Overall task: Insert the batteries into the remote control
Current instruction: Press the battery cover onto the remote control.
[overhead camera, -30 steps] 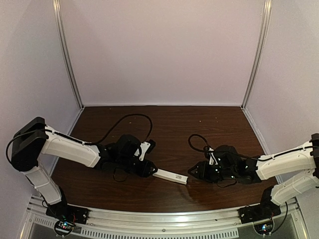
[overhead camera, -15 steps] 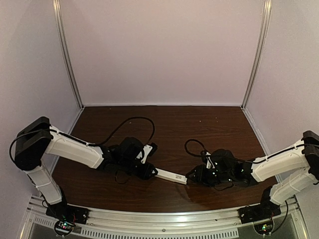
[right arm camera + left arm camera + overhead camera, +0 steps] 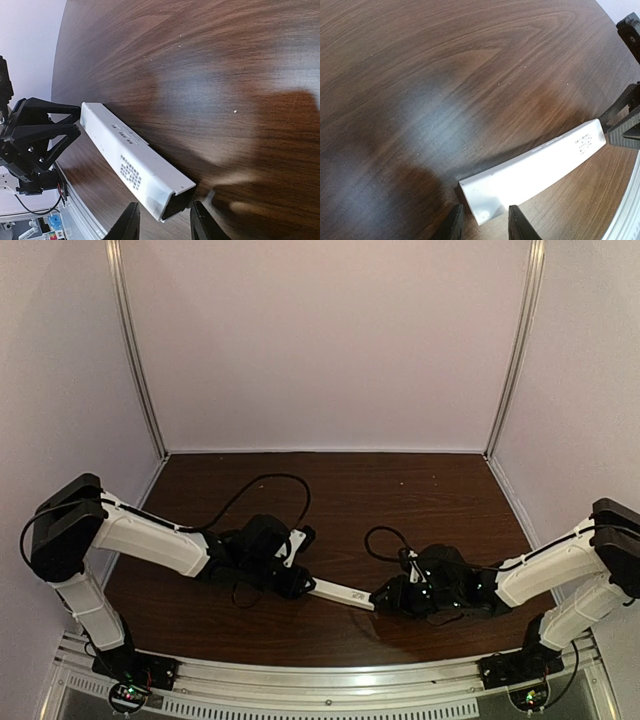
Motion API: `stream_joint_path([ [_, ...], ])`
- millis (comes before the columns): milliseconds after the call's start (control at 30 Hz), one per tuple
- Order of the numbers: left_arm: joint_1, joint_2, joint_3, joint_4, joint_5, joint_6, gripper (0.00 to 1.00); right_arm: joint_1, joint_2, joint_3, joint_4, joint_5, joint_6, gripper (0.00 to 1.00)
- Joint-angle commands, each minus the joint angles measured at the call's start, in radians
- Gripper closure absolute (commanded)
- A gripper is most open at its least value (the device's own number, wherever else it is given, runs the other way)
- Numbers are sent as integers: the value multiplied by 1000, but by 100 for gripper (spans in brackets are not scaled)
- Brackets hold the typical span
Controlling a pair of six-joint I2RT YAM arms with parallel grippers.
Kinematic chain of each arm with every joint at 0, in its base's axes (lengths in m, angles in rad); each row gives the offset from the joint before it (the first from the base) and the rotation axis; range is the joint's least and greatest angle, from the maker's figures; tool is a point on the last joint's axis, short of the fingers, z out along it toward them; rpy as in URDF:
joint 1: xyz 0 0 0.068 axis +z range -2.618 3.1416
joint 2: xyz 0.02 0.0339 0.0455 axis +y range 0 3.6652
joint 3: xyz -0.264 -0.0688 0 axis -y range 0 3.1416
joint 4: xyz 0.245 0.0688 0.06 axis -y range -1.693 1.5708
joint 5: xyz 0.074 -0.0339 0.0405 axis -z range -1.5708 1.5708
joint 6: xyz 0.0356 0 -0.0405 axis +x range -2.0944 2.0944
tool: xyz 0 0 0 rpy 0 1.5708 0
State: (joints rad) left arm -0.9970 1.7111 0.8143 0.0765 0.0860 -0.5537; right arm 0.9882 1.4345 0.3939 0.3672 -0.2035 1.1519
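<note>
Soft, even light from overhead. The top view is slightly grainy, and its pale walls [image 3: 330, 340] bow at the edges. The dark brown wood-grain surface [image 3: 350, 480] carries diffuse glare in both wrist views, with blurry shadows at 8 o'clock on the left and 3 o'clock on the right. The slim white rectangular plastic remote control [image 3: 535, 167] looks bright, nearly overexposed.

1. Left arm [image 3: 150, 537], at 8 o'clock: white shell, black joints, looping black cable [image 3: 262, 480].
2. Right arm [image 3: 548, 568], at 4 o'clock: matching white shell, black joints, curled black cable [image 3: 383, 537].
3. Left gripper [image 3: 80, 119]: black triangular frame with small screws; right gripper [image 3: 161, 222] black too.
</note>
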Motion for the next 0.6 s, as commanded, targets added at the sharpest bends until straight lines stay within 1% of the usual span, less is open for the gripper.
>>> stream_joint_path([
  [0, -4, 18, 27, 2, -11, 8, 69, 7, 20, -15, 22, 0, 0, 65],
  [400, -4, 26, 37, -8, -22, 12, 70, 6, 71, -4, 54, -9, -4, 66],
  [567, -5, 27, 41, -16, -31, 16, 75, 6, 90, -4, 59, -15, -2, 67],
])
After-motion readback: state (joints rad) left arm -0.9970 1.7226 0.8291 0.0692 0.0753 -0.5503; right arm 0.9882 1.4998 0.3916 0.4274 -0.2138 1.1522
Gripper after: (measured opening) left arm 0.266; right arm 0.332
